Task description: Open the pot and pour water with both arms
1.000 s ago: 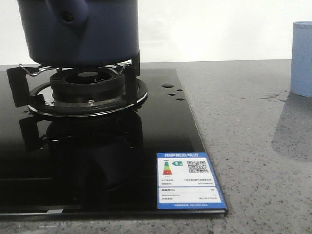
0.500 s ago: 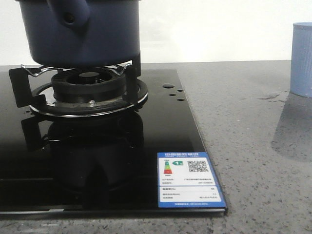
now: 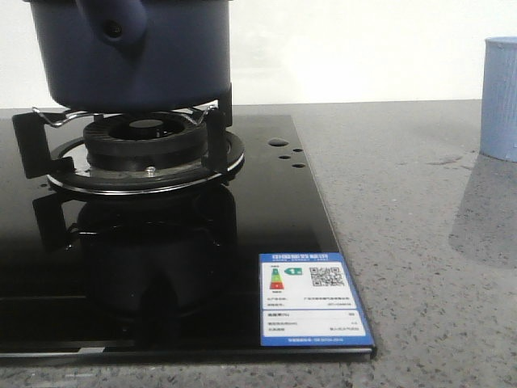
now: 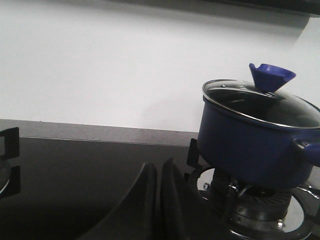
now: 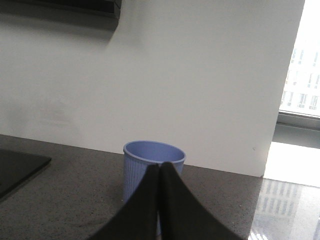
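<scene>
The dark navy pot sits on the gas burner's metal stand at the upper left of the front view, its stubby handle toward the camera. In the left wrist view the pot wears a glass lid with a blue knob. My left gripper is shut and empty, low over the black cooktop, apart from the pot. My right gripper is shut and empty, in front of the light-blue ribbed cup. Neither gripper shows in the front view.
The black glass cooktop carries an energy label at its front right corner. The light-blue cup stands on the grey counter at the far right, with a few water drops beside it. A white wall runs behind.
</scene>
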`<state>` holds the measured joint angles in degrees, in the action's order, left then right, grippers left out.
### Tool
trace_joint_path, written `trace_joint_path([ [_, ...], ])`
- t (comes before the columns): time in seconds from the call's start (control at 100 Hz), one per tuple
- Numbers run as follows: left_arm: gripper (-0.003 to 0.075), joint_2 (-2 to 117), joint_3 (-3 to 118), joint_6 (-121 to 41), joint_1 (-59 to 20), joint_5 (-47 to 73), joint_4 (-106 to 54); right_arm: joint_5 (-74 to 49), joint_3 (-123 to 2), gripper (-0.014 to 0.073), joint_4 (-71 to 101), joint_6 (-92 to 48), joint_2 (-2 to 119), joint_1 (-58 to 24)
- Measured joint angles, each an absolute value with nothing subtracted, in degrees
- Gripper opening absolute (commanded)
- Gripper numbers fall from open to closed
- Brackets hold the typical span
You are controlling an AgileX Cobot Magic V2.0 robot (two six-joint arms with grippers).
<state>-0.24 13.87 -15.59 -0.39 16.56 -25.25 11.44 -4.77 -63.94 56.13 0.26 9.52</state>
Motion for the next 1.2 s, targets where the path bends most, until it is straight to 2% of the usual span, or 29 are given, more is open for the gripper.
trace_joint_path([
  [0.85, -0.0016, -0.24, 13.44, -15.48, -0.39, 16.09, -25.81, 11.35, -4.77, -0.0053, -63.81, 56.13, 0.26, 9.52],
  [1.05, -0.0016, -0.24, 4.98, -3.65, -0.39, 4.23, -13.14, 11.35, -4.77, -0.0053, -63.81, 56.13, 0.26, 9.52],
  [1.2, -0.0016, -0.24, 0.1, 3.01, -0.39, 3.12, -6.16, 11.35, -4.77, -0.0053, -63.81, 56.13, 0.26, 9.52],
])
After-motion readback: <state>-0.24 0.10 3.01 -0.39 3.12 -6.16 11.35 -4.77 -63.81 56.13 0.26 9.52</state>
